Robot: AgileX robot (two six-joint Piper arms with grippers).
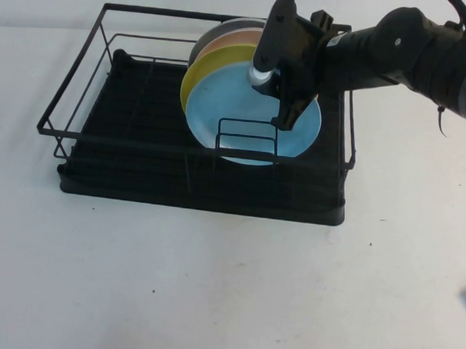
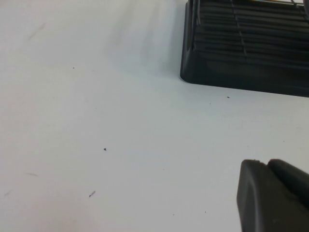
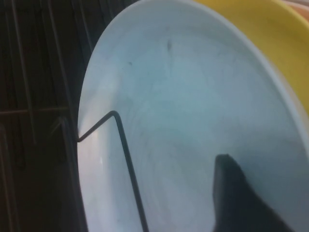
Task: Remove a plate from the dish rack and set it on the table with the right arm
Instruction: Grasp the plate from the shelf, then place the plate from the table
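The light blue plate (image 1: 236, 108) stands upright at the front of a stack in the black wire dish rack (image 1: 88, 96), behind a small wire loop (image 1: 247, 136). My right arm reaches in from the right. My right gripper (image 1: 287, 107) sits on the plate's upper right rim and is still closing on it. In the right wrist view one black finger (image 3: 241, 198) lies against the plate's face (image 3: 183, 96); the other is hidden behind the plate. My left gripper (image 2: 268, 164) is shut and empty, low over the white table (image 2: 96, 121), near the rack's corner (image 2: 231, 67).
A yellow plate (image 1: 201, 70), a pink plate (image 1: 236, 35) and a dark grey plate (image 1: 225, 23) stand behind the blue one. The yellow plate also shows in the right wrist view (image 3: 270, 29). A rack wire (image 3: 123, 145) crosses the blue plate's face. White table (image 1: 212, 283) stretches before the rack.
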